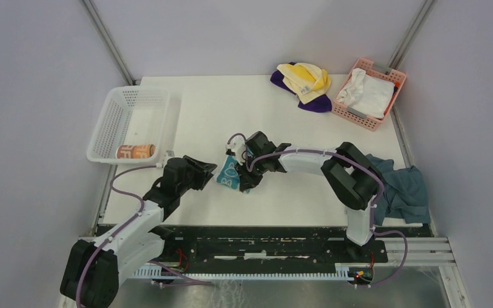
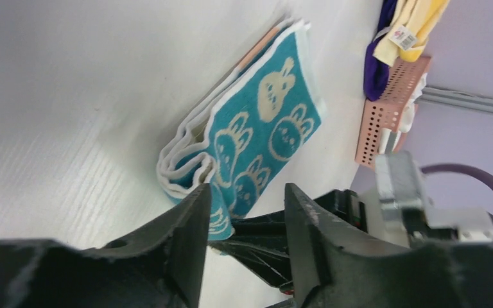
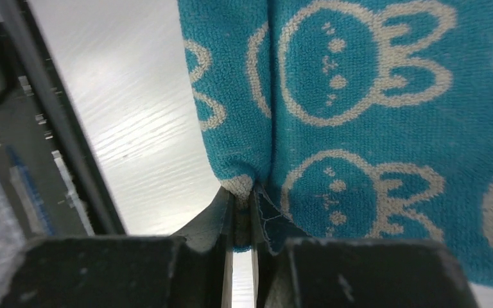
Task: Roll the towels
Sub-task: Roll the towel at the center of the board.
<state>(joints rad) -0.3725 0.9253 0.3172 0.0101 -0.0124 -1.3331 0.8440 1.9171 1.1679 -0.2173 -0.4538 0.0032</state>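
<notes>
Teal rabbit-print towel (image 1: pixel 228 173), folded but unrolled, lies at the middle of the surface (image 1: pixel 231 109), its edge clamped in your right tool (image 3: pixel 242 205), while your left tool (image 2: pixel 247 192) stands at its other end with jaws apart. One peach-orange towel (image 1: pixel 135 151) sits rolled in the white basket (image 1: pixel 112 109). The yellow towel (image 1: pixel 305 76) and purple towel (image 1: pixel 318 104) lie heaped at the far edge, so most of the task appears to remain.

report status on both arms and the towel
Left end effector open at teal towel. Right end effector shut on its edge. Other towels far back.
</notes>
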